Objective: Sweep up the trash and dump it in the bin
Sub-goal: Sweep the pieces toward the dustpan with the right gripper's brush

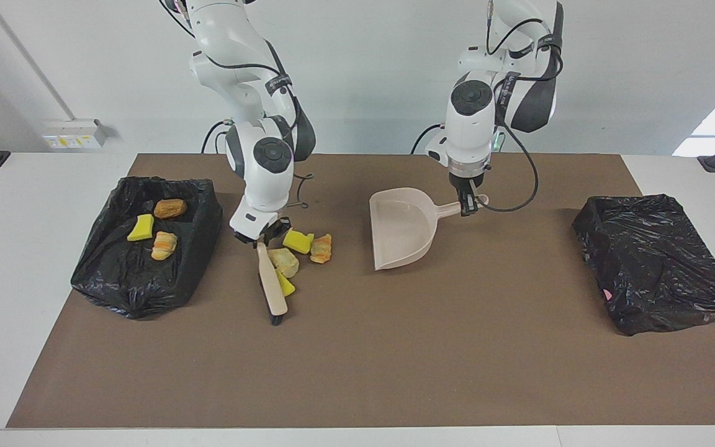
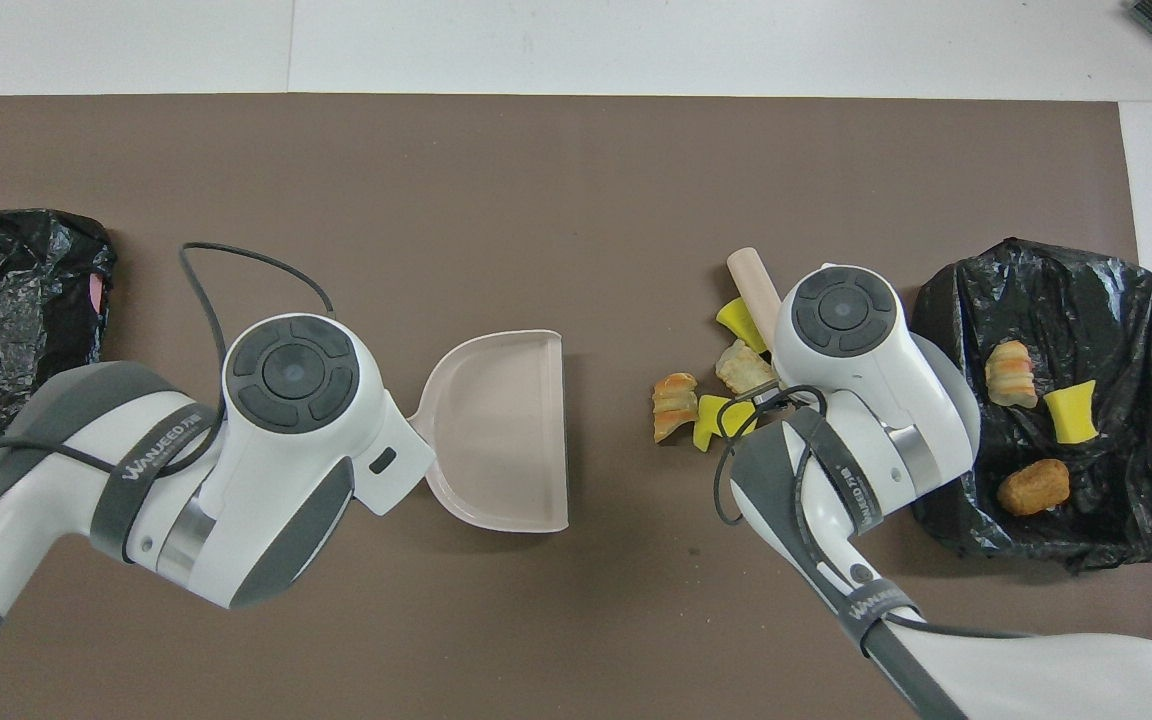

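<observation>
— Brown matting (image 1: 357, 372) is spread over a white table, and a black-lined bin (image 1: 121, 279) is set at the right arm's end, with a second lined bin (image 1: 655, 267) at the left arm's end. Which step is judged to be in hand?

— Sweeping. A hand brush (image 1: 269, 282) is clamped by its handle in the right gripper (image 1: 260, 239), bristles down on the mat. A yellow sponge chunk (image 1: 285, 284) is touched by the brush, and a tan bread lump (image 1: 284, 261) lies just beside it.

— And the rest of the trash?

— Another yellow chunk (image 1: 298, 240) and an orange-brown lump (image 1: 321, 248) are seen between brush and dustpan (image 1: 402, 226). Three scraps (image 1: 152, 228) are lying in the bin at the right arm's end.

— How is the dustpan held?

— Its handle is pinched in the closed left gripper (image 1: 468, 205), with the mouth turned toward the scraps but well apart from them.

— What is called for next?

— By judgement, the pan's lip should be lowered flat to the mat and the four loose scraps pushed across into it.
</observation>
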Robot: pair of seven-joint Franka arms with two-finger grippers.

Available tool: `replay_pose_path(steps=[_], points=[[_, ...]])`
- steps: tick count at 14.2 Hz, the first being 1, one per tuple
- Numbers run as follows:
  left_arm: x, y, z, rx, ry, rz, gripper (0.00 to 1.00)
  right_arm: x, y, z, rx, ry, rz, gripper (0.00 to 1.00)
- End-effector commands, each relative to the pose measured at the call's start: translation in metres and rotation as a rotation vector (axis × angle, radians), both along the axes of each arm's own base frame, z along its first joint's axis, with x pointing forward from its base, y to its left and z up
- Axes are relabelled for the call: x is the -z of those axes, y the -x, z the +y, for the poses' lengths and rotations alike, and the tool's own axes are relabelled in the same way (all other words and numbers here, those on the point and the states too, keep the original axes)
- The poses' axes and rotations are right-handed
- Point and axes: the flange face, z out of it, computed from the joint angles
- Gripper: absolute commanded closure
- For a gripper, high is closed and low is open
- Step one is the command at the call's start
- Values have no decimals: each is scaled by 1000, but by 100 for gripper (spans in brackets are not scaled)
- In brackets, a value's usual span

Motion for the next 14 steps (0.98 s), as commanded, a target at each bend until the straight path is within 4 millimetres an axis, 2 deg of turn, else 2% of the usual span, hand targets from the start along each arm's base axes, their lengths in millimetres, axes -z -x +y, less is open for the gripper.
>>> replay_pose_path(steps=[1, 7, 9, 12, 13, 14], points=[[4, 10, 3, 33, -6, -29, 100, -3, 21, 14, -33, -76, 51, 100], [19, 9, 7, -26, 5, -6, 100, -6, 37, 44, -169, -231, 133, 100], [26, 11, 7, -52, 23, 25, 100, -9, 44, 51, -152, -316, 182, 100], [31, 12, 15, -94, 20, 36, 100, -42, 52, 62, -162, -400, 174, 100], [33, 15, 15, -93, 17, 40, 100, -49, 53, 62, -163, -400, 182, 100], [36, 15, 15, -96, 15, 47, 100, -49, 54, 52, -134, -395, 205, 100]])
